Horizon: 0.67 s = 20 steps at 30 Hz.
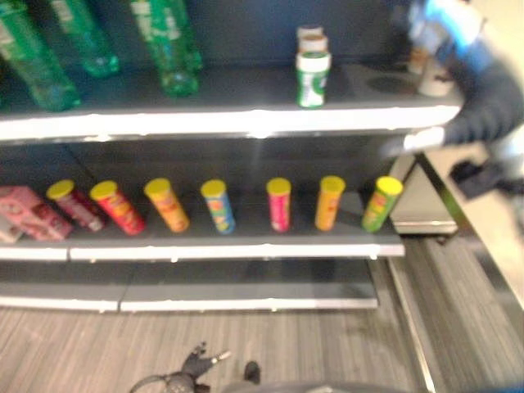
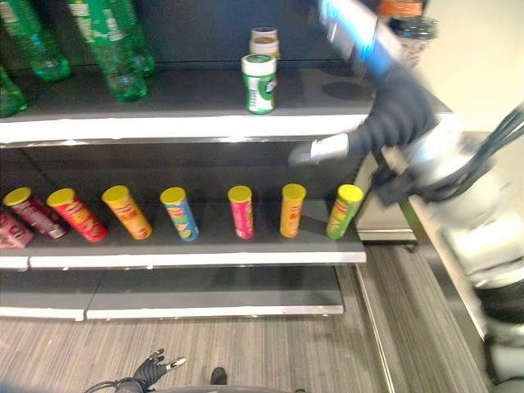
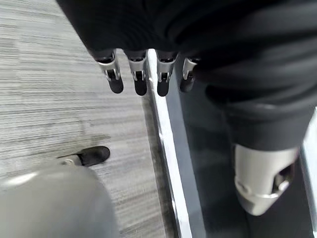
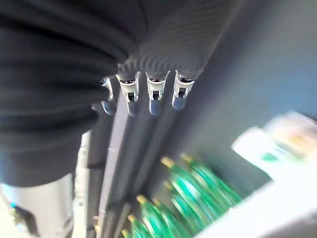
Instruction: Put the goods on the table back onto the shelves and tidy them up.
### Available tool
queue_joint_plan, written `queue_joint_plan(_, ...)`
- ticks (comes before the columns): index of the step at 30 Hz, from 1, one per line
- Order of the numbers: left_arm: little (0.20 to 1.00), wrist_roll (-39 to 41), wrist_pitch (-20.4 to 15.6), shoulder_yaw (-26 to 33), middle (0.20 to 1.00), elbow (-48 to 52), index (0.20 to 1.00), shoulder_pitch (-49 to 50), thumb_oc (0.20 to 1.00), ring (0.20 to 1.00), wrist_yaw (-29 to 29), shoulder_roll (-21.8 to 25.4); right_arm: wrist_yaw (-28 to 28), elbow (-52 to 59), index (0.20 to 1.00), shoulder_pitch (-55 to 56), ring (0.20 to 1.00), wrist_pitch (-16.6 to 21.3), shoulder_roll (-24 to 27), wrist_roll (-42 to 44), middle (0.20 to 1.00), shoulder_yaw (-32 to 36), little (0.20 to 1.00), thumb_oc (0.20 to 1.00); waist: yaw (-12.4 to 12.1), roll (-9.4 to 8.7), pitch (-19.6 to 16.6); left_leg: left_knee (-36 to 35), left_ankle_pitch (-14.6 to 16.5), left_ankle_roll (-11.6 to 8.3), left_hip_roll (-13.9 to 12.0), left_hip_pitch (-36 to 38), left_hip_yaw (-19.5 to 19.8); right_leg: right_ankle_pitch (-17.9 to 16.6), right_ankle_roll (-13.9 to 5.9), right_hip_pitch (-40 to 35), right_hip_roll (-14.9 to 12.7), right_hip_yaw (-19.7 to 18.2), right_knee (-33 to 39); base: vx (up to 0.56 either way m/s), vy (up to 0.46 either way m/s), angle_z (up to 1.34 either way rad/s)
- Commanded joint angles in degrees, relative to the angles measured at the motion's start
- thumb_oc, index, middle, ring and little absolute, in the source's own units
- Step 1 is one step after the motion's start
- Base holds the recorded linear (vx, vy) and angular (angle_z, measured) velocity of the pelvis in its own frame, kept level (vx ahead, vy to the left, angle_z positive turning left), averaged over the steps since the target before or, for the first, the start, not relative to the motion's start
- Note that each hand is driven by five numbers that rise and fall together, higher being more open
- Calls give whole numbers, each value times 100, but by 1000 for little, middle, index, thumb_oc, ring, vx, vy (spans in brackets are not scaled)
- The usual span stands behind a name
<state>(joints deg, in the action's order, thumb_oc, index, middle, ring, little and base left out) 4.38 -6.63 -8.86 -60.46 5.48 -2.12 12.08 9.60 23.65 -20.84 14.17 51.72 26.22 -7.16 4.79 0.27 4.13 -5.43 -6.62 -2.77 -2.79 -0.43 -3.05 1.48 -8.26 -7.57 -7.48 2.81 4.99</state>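
**Goods stand on the shelves; both hands are free**

Goods are on two shelves. On the upper shelf (image 2: 180, 127) green bottles (image 2: 115, 49) stand at the left, and a short row of small jars runs backward near the middle, with a white and green jar (image 2: 259, 83) in front, close to the white front edge. To the right of the jars this shelf is bare up to its right end, where a dark-lidded cup (image 2: 412, 34) stands behind the right arm.

On the middle shelf (image 2: 205, 258) seven yellow-lidded tubes (image 2: 241, 211) stand in one row, apart from each other. The leftmost ones lean to the left; the green tube (image 2: 344, 210) at the right end leans a little and is very near the shelf's right edge. A pink box (image 1: 29, 211) lies at the far left, beside the first tube. The strip of shelf in front of the tubes is free. The lowest shelf (image 2: 213, 295) carries nothing that I can see, and before it is grey striped floor (image 2: 270, 352).

The right hand (image 4: 143, 94) is raised beside the upper shelf; its fingers are straight and hold nothing. The left hand (image 3: 143, 74) hangs low over the floor, near a metal edge strip, with fingers also straight and holding nothing.
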Motion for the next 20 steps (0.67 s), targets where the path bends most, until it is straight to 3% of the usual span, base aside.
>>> queue_joint_plan(1, 1000, -273, -123, 200, 1000, 34, 1000, -385, 1000, 1000, -25, 384, 594, -42, 1000, 572, 1000, -258, -416, 385, 1000, -277, 1000, 1000, -139, -203, 115, 43, 1013, -199, -48, 626, -433, -138, -87, 426, -130, -239, -194, -14, 8, -24)
queue_joint_plan(2, 1000, -273, -123, 199, 1000, 35, 1000, -384, 1000, 1000, -25, 385, 594, -41, 1000, 574, 1000, -259, -417, 385, 1000, -275, 1000, 1000, -141, -204, 115, 43, 1013, -199, -48, 626, -433, -138, -87, 426, -130, -239, -194, -30, 7, -14)
queue_joint_plan(4, 1000, -288, -123, 194, 1000, 169, 1000, -432, 1000, 1000, -4, 342, 940, -474, 1000, 1622, 1000, -539, -1372, 702, 1000, -692, 1000, 1000, -11, -154, 208, 43, 1002, -184, -56, 621, -486, -146, -83, 519, -137, -330, -255, -41, 13, -5)
queue_joint_plan(7, 1000, -277, -133, 216, 1000, 200, 1000, -414, 1000, 1000, 35, 344, 1163, -946, 1000, 2180, 1000, -730, -1657, 638, 1000, -964, 1000, 1000, 39, -145, 221, 43, 1019, -184, -49, 641, -515, -146, -82, 523, -144, -361, -265, -8, 4, -19)
queue_joint_plan(10, 1000, -406, -110, 163, 1000, 135, 1000, -468, 1000, 1000, 69, 333, 985, -2376, 1000, 2468, 1000, -810, -1889, -509, 1000, -1173, 1000, 1000, 80, -144, 237, 43, 1023, -181, -43, 664, -526, -137, -83, 496, -157, -338, -268, -2, -4, 0)
queue_joint_plan(14, 1000, -426, -116, 34, 1000, 117, 1000, -514, 1000, 1000, 73, 319, 678, -3591, 1000, 2476, 1000, -821, -2187, -1100, 1000, -1187, 1000, 1000, 66, -160, 241, 43, 1024, -174, -34, 680, -507, -129, -89, 460, -163, -303, -265, 0, 0, 0)
queue_joint_plan(15, 1000, -419, -122, -18, 1000, 100, 1000, -519, 1000, 1000, 58, 310, 446, -4372, 1000, 2484, 1000, -829, -2394, -1519, 1000, -1166, 1000, 1000, 33, -180, 236, 43, 1026, -166, -29, 687, -487, -124, -90, 434, -170, -276, -268, 0, 0, 0)
queue_joint_plan(20, 1000, -280, -128, -95, 1000, 99, 1000, -543, 1000, 1000, 43, 287, -112, -6315, 1000, 2314, 1000, -903, -2933, -1880, 1000, -909, 1000, 1000, -24, -217, 232, 43, 1028, -144, -14, 716, -443, -102, -89, 386, -174, -226, -285, 1, -7, 2)
